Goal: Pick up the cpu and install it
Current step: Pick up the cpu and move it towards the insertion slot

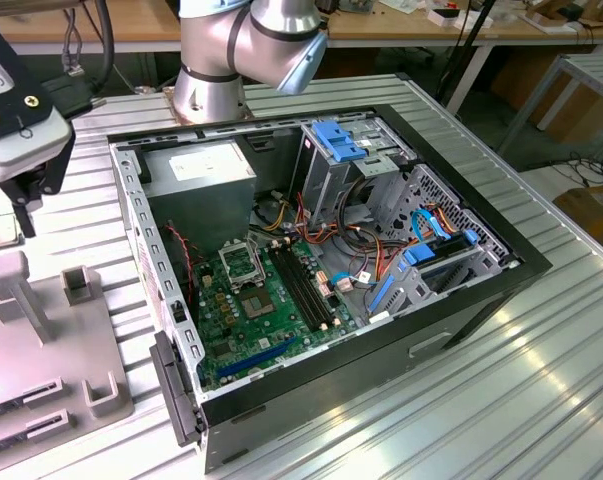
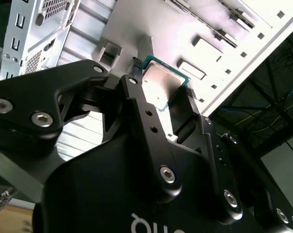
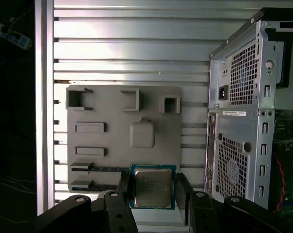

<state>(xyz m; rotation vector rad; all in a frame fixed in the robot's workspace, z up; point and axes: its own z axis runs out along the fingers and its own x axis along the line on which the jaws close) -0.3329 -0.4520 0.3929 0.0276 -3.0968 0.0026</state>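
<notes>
First wrist view: the cpu (image 3: 152, 187) is held flat above the grey fixture plate (image 3: 112, 111), at the plate's edge near one corner, opposite the edge that carries the row of upright brackets. The plate rests on the ribbed worktop (image 1: 541, 400), just beside the open computer case (image 1: 461, 300).

End effector (image 3: 154, 178): I read it as closed on the cpu. Its two black fingers (image 3: 125, 187) are parted to roughly the cpu's width, with one finger along each of two opposite sides. I judge that it has the cpu clamped.

Hazards, as I judge them:
1. Uneven hold. If one finger grips the edge higher than the other, the thin plate may tip up on one side.
2. Shallow bite. The cpu is very flat (little side wall to grip), so a high grasp may slip off.
3. Skewed grasp. A cpu rotated in the fingers would not sit square to the black socket (image 1: 243, 262) on the green board.

Arm pose, exterior view: the wrist hangs over the fixture plate at the exterior view's left, well apart from the socket, with the fingers pointing down at the plate.
</notes>
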